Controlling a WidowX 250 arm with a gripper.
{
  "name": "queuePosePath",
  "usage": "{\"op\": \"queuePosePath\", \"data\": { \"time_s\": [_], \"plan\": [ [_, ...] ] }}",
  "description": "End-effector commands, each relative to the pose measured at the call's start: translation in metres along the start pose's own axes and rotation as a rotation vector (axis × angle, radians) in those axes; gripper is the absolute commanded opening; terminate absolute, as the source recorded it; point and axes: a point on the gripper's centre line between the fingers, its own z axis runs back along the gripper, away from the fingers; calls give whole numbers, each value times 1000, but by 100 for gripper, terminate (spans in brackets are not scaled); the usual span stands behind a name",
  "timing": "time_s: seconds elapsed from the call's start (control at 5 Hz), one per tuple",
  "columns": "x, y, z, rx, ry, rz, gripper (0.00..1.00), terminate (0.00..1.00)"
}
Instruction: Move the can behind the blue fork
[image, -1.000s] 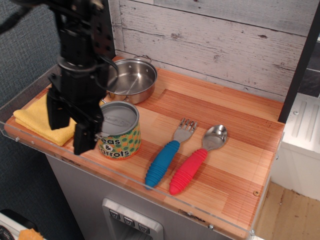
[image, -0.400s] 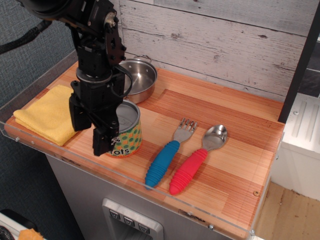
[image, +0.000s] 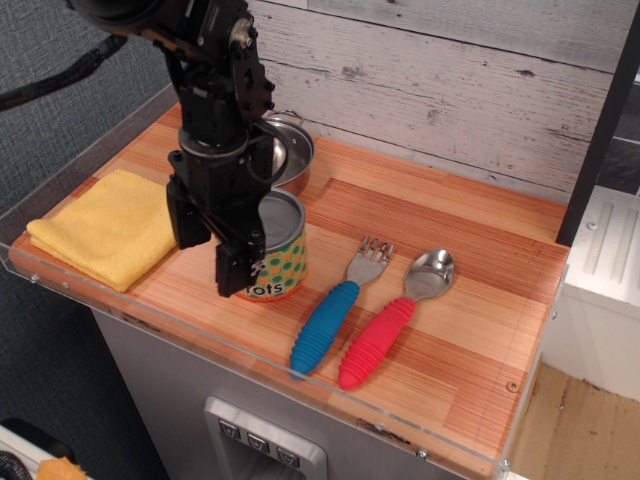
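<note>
The can (image: 280, 250), a short tin with a grey lid and a green-and-orange dotted label, stands upright on the wooden counter (image: 450, 330), just in front of the steel pot. The blue fork (image: 330, 320) lies to its right, tines pointing toward the back wall, handle toward the front edge. My gripper (image: 212, 243) hangs low at the can's left front side. Its two black fingers (image: 232, 268) stand apart, and the nearer one covers part of the label. I cannot see either finger wrapped around the can.
A shiny steel pot (image: 290, 150) stands behind the can by the wall. A yellow cloth (image: 105, 225) lies at the left end. A red-handled spoon (image: 385, 335) lies right of the fork. A clear rim (image: 180, 325) edges the counter's front.
My gripper has moved right from over the cloth to the can's left side. The can has shifted a little to the right and back, toward the fork.
</note>
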Motion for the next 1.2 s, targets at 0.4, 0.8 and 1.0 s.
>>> {"op": "queuePosePath", "data": {
  "time_s": [0.4, 0.8, 1.0],
  "plan": [
    [49, 15, 20, 18, -143, -16, 100, 0],
    [68, 15, 23, 1, -175, -25, 100, 0],
    [79, 16, 24, 1, -204, -10, 100, 0]
  ]
}}
